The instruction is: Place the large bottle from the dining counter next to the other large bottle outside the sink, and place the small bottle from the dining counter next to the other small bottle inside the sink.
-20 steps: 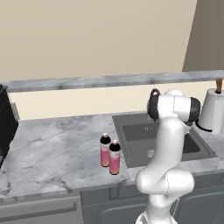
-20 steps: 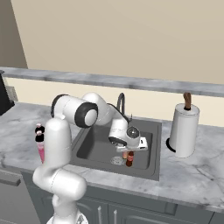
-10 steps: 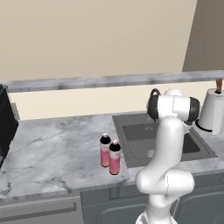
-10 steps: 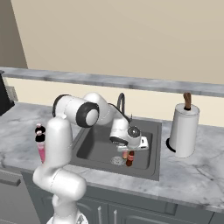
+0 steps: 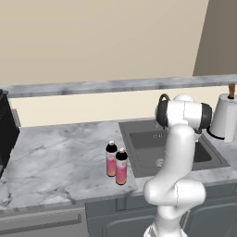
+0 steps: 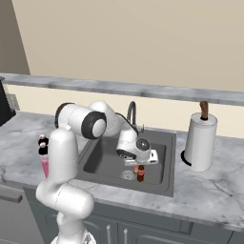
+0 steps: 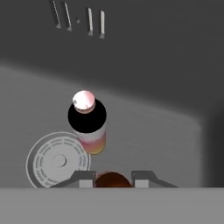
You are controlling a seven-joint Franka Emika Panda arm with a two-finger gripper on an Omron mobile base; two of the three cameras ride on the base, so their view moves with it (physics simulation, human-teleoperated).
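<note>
grey marble covers the tabletop (image 5: 55, 157) under a beige wall, and the sink (image 6: 157, 178) is cut into it as a dark grey basin. from the left base view two large bottles (image 5: 116, 162) with pink liquid and dark necks stand touching each other on the tabletop, just beside the left rim of the sink; the right base view shows only a small part of them behind the white arm. a paper towel roll (image 6: 200, 141) stands upright to the right of the sink, and the curved faucet (image 6: 130, 111) rises behind the basin.

the right base view shows the gripper (image 6: 139, 167) low inside the sink, with the small dark brown bottle (image 6: 140, 174) upright under it near the round drain (image 6: 127, 175). in the left base view the arm hides this part of the basin.

the hand view gives the close detail: the brown bottle top (image 7: 113, 180) sits between the two finger tips, which stand close on both sides of it, so the gripper seems to grasp it. the small pale bottle (image 7: 89, 123) stands upright just beside it, touching the edge of the drain (image 7: 58, 160).
</note>
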